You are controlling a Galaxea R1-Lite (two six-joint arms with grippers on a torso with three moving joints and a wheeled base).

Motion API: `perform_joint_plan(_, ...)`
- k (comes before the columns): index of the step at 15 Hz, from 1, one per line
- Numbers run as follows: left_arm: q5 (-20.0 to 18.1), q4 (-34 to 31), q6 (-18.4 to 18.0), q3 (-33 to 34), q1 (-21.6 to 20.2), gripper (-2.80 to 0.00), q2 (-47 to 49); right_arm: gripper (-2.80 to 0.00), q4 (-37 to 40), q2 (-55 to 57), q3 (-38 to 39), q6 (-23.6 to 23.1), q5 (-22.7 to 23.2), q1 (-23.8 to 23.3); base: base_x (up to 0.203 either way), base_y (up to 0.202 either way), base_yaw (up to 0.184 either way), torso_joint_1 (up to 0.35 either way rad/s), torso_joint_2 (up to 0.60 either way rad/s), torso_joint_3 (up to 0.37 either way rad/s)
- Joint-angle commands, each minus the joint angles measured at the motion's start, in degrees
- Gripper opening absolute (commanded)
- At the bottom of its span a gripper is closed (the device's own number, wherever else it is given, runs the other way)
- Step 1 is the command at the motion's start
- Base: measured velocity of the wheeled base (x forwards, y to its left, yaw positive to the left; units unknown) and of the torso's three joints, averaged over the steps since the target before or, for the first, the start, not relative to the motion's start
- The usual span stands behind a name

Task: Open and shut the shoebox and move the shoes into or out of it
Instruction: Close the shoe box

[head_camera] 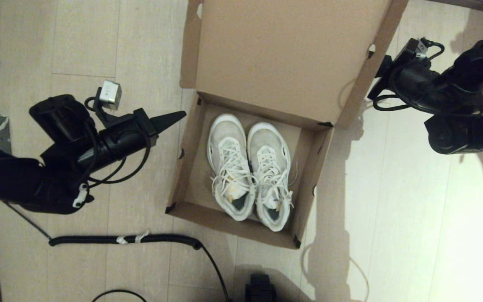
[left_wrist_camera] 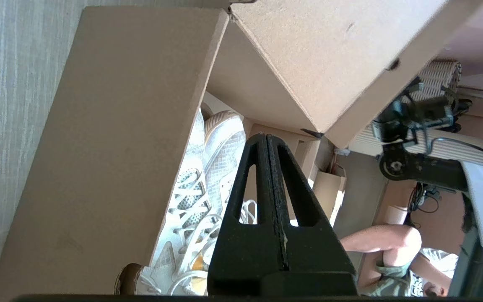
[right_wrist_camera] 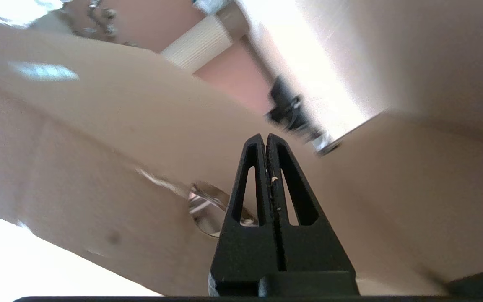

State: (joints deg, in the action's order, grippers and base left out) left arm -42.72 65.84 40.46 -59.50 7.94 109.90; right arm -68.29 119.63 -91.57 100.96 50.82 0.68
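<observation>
Shoes [head_camera: 250, 167] lie side by side in the open shoebox [head_camera: 191, 151] on the floor. My left gripper [head_camera: 178, 115] hovers beside its left wall, jaws closed and empty; my right gripper [right_wrist_camera: 266, 140], jaws closed too, hangs by the raised lid.

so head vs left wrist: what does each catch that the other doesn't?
Head view only: both shoes whole, side by side with toes toward the raised lid; the left end effector outside the box's left wall; the coiled black cable on the floor.

Left wrist view only: the left end effector's fingers pressed shut; the outer face of the box's wall; a person's bare leg beyond the box.

Both: the open shoebox, the shoes inside, and the right arm beyond the lid.
</observation>
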Motion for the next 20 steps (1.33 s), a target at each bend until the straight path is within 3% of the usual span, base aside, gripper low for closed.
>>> perform_joint_plan(1,-0.2,0.34,0.23,0.01,-0.03,-2.8,-0.49,-2.8,-2.26,-1.65,1.61,3.34,1.0,0.06,0.0,0.0,0.0,0.0,0.0,0.0)
perform_joint_plan(4,-0.17,0.34,0.23,0.0,-0.03,-2.8,-0.8,-2.8,-5.14,-3.62,4.37,8.0,2.89,0.61,0.0,0.0,0.0,0.0,0.0,0.0)
perform_joint_plan(9,-0.17,0.27,0.23,0.0,-0.03,-2.8,-1.78,-2.8,-5.77,-7.24,9.92,9.31,5.82,2.16,0.0,0.0,0.0,0.0,0.0,0.0)
perform_joint_plan(12,-0.09,0.16,0.23,-0.07,-0.18,-2.8,-2.97,-2.8,-11.22,-9.98,14.43,15.47,6.76,2.22,0.0,0.0,0.0,0.0,0.0,0.0)
perform_joint_plan(16,0.23,-0.27,0.23,-0.09,-0.38,-2.8,-4.76,-2.8,-12.92,-15.59,21.11,17.38,8.74,2.15,0.0,0.0,0.0,0.0,0.0,0.0)
perform_joint_plan(20,0.35,-0.36,0.23,-0.09,-0.57,-2.8,-5.31,-2.8,-18.89,-20.63,30.1,23.8,10.69,2.26,0.0,0.0,0.0,0.0,0.0,0.0)
